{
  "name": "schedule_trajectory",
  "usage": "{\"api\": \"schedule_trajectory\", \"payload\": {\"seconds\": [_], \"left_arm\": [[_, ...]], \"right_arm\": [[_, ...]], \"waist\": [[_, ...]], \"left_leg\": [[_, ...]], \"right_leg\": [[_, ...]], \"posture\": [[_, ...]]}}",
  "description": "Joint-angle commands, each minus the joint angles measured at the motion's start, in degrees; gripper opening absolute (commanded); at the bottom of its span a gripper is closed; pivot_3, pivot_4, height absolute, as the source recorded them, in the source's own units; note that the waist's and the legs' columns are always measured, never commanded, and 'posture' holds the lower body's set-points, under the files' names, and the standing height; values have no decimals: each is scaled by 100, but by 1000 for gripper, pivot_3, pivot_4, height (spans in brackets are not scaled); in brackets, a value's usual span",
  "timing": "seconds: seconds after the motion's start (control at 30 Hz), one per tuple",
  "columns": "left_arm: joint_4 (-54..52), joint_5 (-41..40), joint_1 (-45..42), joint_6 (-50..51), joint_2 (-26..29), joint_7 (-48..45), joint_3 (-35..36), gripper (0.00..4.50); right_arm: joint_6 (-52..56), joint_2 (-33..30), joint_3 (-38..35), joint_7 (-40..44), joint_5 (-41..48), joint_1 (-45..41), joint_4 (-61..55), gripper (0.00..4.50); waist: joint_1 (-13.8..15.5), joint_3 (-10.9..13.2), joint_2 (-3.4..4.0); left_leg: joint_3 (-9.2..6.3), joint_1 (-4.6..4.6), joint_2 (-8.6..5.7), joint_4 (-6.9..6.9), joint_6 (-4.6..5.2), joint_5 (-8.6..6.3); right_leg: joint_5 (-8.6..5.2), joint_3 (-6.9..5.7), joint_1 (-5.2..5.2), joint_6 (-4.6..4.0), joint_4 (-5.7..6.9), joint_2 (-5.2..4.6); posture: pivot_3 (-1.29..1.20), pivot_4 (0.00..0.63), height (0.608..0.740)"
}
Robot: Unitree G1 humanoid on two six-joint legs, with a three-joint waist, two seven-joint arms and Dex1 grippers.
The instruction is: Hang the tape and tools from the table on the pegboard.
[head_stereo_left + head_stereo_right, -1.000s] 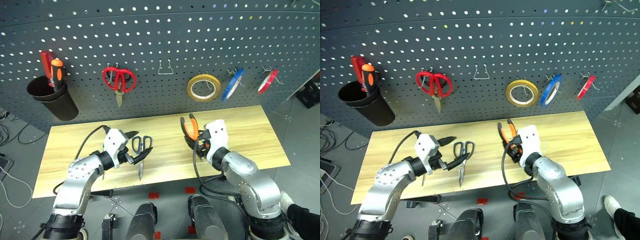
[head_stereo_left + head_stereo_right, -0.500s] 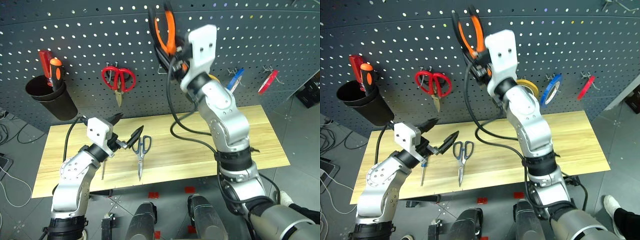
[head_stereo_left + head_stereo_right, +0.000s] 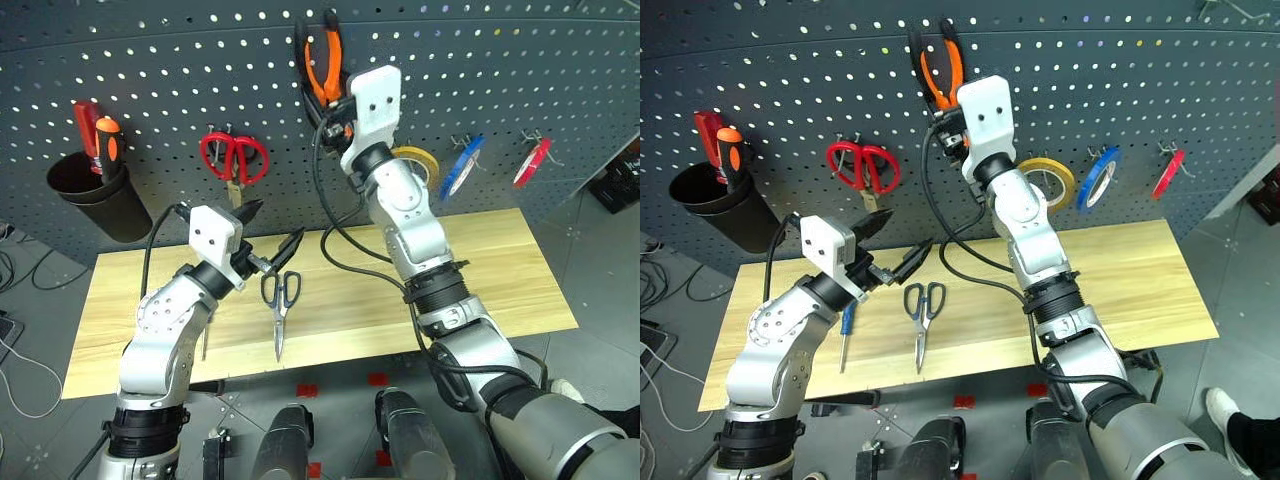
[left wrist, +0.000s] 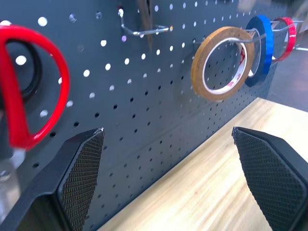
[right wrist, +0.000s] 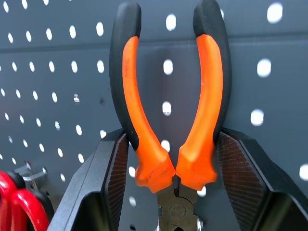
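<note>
The right claw (image 3: 955,105) clamps the orange pliers (image 3: 326,62), handles up, against the pegboard (image 3: 500,60), just above the empty wire hook (image 4: 144,32). The left claw (image 3: 270,240) gapes empty over the surface (image 3: 480,270), scissors (image 3: 280,305) lying lengthwise just below it

Scissors (image 3: 279,303) and screwdriver (image 3: 845,334) near the table's (image 3: 500,270) front-left edge, pegboard (image 3: 500,90) behind its back edge.
</note>
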Motion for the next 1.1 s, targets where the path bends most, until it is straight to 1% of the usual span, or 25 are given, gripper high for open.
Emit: {"api": "schedule_trajectory", "payload": {"seconds": [0.03, 0.27, 0.3, 0.33, 0.43, 0.5, 0.6, 0.67, 0.8, 0.93, 1.0, 1.1], "left_arm": [[-10, -46, -93, -76, 25, -4, 22, 4500], [109, -27, -134, -25, -46, 104, -11, 4500], [128, -34, -138, -27, -57, 105, -17, 4500], [142, -49, -142, -18, -73, 111, -17, 4500], [193, -72, -156, 25, -111, 141, -16, 4500], [214, -123, -153, 246, -118, 202, -18, 4500], [174, -164, -23, 567, -95, 222, -72, 4500], [134, -10, 116, 804, -6, 271, -202, 4500], [94, 395, 379, 1471, -36, 863, -409, 4500], [79, 721, 358, 2741, -178, 1590, -621, 4500], [-7, 769, 367, 3563, -337, 1923, -687, 4500], [-231, 950, 491, 4343, -407, 2239, -934, 4500]], "right_arm": [[-237, -3, -122, -179, -94, -139, 196, 2481], [337, -79, -50, 189, -18, 388, -245, 2481], [446, -86, -84, 227, 29, 430, -309, 3208], [529, -102, -112, 249, 55, 469, -384, 3425], [890, -203, -121, 366, 113, 598, -667, 4398], [1184, -275, -110, 444, 165, 713, -928, 4458], [2196, -486, 11, 845, 416, 1149, -1774, 4458], [2953, -714, 127, 1256, 729, 1564, -2512, 4458], [4397, -1325, 343, 1992, 1484, 2488, -4102, 4458], [5689, -1929, 462, 2443, 2337, 3186, -5383, 4458], [6204, -2378, 622, 2735, 2700, 3514, -5941, 4458], [6634, -2834, 784, 2967, 3050, 3790, -6428, 4458]], "waist": [[0, 0, 0], [5, 1, 1], [5, 1, 1], [5, 1, 1], [4, 2, 0], [5, 2, 0], [12, 2, 0], [14, 3, 0], [13, 23, -2], [8, 40, -11], [8, 42, -14], [13, 58, -33]], "left_leg": [[1, 1, 1, 0, 0, 1], [1, 0, 1, 1, 1, 1], [1, -1, 0, 1, 1, 1], [2, 0, 1, 1, 1, 1], [1, -1, 2, 1, 1, 1], [1, -1, 2, 0, 1, 1], [0, -2, 0, 0, 2, 0], [-2, -3, 1, -2, 3, 0], [-4, -9, 0, -10, 11, -5], [-8, -7, 2, -8, 28, -14], [-11, -5, 3, -7, 28, -14], [-17, -7, -2, -7, 29, -15]], "right_leg": [[0, 1, 0, 0, 0, 0], [1, 2, 2, -1, 0, -1], [1, 2, 1, -1, -1, -2], [1, 3, 2, -1, -2, -2], [1, 2, 1, -1, -3, -2], [1, 2, 2, -1, -2, -2], [1, 2, 2, -1, -4, -2], [1, 0, 1, -1, -8, -2], [1, 2, -1, -1, -12, -2], [0, 2, -1, -1, -9, -1], [0, 2, 1, 0, -9, 5], [0, -1, 5, 0, -12, 5]], "posture": [[39, 301, 740], [27, 303, 740], [16, 305, 740], [16, 305, 740], [11, 308, 740], [7, 308, 740], [8, 306, 740], [5, 314, 740], [-4, 317, 740], [-20, 327, 740], [-23, 333, 740], [-23, 335, 740]]}}
